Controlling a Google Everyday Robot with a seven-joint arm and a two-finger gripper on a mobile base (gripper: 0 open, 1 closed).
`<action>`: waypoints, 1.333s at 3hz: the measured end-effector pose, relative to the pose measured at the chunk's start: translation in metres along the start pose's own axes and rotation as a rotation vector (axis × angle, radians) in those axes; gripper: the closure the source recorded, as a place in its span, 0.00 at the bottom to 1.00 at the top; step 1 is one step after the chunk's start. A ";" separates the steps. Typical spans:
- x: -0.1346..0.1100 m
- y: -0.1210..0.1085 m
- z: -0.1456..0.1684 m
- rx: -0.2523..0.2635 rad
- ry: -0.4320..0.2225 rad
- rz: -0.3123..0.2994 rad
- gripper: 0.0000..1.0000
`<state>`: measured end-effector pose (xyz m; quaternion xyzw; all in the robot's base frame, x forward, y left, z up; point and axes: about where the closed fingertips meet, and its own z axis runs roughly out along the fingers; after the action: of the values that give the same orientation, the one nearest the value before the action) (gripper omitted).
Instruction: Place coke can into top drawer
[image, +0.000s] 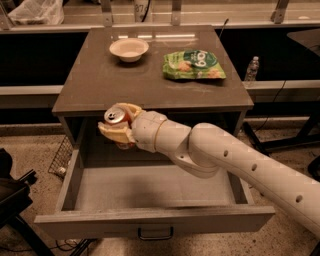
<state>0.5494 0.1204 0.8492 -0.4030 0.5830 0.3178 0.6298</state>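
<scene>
The coke can (114, 118) is an orange-red can with a silver top, held upright in my gripper (118, 127). The gripper's cream fingers are shut around the can's body. The can hangs over the back left part of the open top drawer (155, 189), just below the front edge of the cabinet top. The drawer is pulled fully out, with a flat front panel and a small dark handle (155, 233). Its inside shows no objects. My arm reaches in from the lower right.
On the cabinet top (95, 85) stand a small white bowl (129, 49) and a green snack bag (194, 64). A water bottle (251, 69) stands behind at the right. A wire basket (62, 156) lies on the floor at the left.
</scene>
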 end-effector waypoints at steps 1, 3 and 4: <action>0.001 -0.002 0.001 -0.002 -0.001 0.002 1.00; 0.041 0.009 0.001 -0.104 0.037 0.043 1.00; 0.062 0.015 -0.006 -0.189 0.070 0.060 1.00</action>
<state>0.5407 0.1185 0.7858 -0.4536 0.5841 0.3759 0.5584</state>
